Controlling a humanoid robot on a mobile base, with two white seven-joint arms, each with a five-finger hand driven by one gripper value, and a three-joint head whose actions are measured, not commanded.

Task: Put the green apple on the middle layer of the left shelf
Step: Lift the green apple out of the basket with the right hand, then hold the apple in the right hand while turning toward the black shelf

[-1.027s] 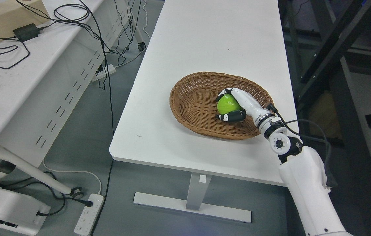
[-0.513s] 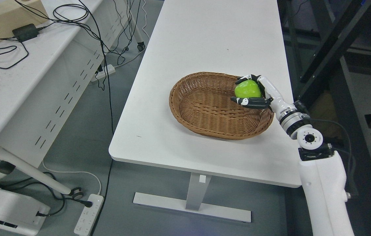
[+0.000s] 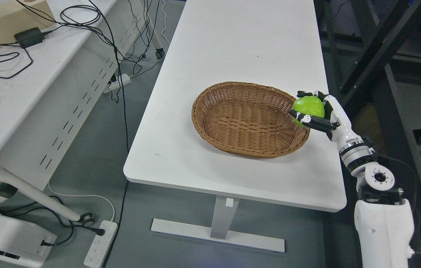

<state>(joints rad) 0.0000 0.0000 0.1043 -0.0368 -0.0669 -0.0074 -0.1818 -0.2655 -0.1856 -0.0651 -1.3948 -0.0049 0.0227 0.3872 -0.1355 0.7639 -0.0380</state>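
White worktop (image 3: 232, 48) carries a wicker basket (image 3: 247, 119) at frame centre. Right hand (image 3: 324, 111) fingers (image 3: 316, 121) clasp the green apple (image 3: 309, 107) above the basket's right rim. A shallow grip risks dropping it during transfer.

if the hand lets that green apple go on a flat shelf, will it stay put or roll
It would probably roll: the green apple looks round and glossy, with no flat side showing. Its smooth skin may also be slippery, which may be why the right hand wraps fingers around it. It seems rigid, holding its shape in the grip.
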